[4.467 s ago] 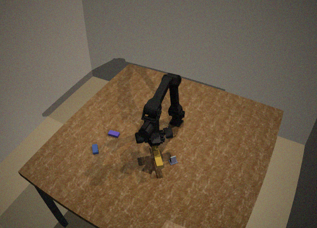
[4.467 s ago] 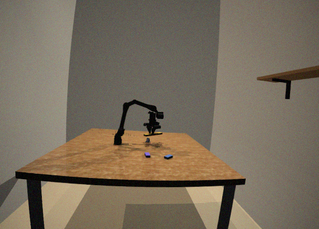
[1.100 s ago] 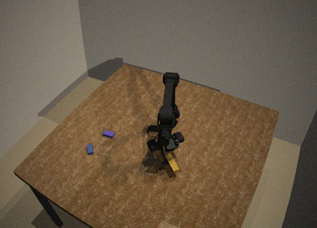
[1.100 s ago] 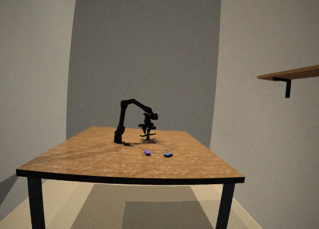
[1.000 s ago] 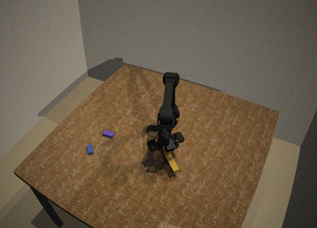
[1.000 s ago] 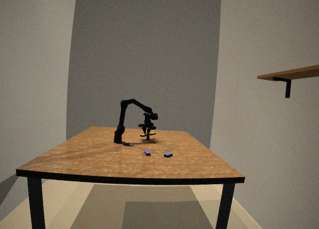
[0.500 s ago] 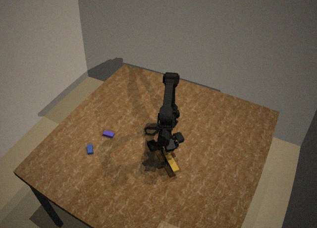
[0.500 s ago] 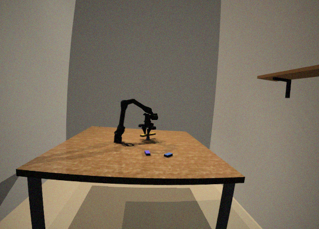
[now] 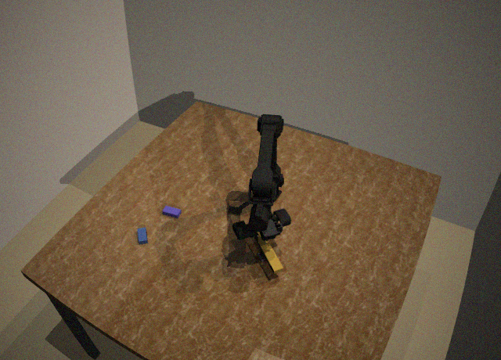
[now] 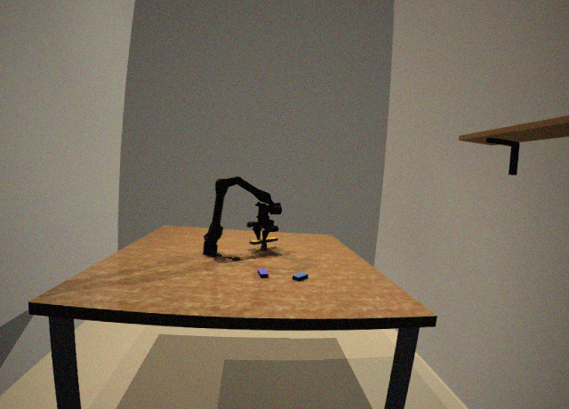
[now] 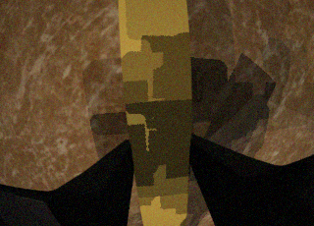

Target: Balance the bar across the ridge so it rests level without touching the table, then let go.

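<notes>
You've got the wooden table (image 9: 331, 243) under everything, mottled brown top, dark legs. A wall shelf (image 10: 514, 131) sits well off to the side in the exterior view, nowhere near the work.

The arm (image 9: 267, 158) reaches from its base down over the middle of the table, claw (image 11: 157, 174) pointing straight down.

The claw is clamped on the yellow bar (image 11: 156, 29): in the wrist view both dark fingers press its long sides, gripping near its middle. The bar sticks out about equally ahead of the claw and behind it. In the exterior view the bar (image 10: 263, 240) hangs roughly level just below the claw, off the table top.

The ridge (image 9: 264, 263) is mostly hidden beneath the bar and claw; the dark strip alongside the bar in the top view is the bar's shadow. You can't tell from these views whether bar and ridge touch.

Two small blocks, a purple block (image 9: 171, 211) and a blue block (image 9: 142, 235), lie flat, well apart from the claw. Nothing stands between the claw and the ridge.
</notes>
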Controlling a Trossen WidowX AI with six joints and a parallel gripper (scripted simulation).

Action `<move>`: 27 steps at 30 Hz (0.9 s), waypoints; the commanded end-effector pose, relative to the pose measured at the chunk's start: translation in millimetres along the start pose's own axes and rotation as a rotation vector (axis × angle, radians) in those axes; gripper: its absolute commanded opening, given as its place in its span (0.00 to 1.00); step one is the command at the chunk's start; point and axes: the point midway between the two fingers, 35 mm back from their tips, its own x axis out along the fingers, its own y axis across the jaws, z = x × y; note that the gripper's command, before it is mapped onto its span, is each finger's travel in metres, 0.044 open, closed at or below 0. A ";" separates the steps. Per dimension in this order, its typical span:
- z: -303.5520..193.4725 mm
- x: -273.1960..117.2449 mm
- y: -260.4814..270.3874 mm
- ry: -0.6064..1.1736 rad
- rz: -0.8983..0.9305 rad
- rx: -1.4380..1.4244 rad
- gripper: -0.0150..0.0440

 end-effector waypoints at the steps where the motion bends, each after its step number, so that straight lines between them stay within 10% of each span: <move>1: 0.3 1.0 0.5 -0.002 0.004 0.000 0.25; 27: 0.4 3.2 0.5 -0.002 0.004 0.000 0.25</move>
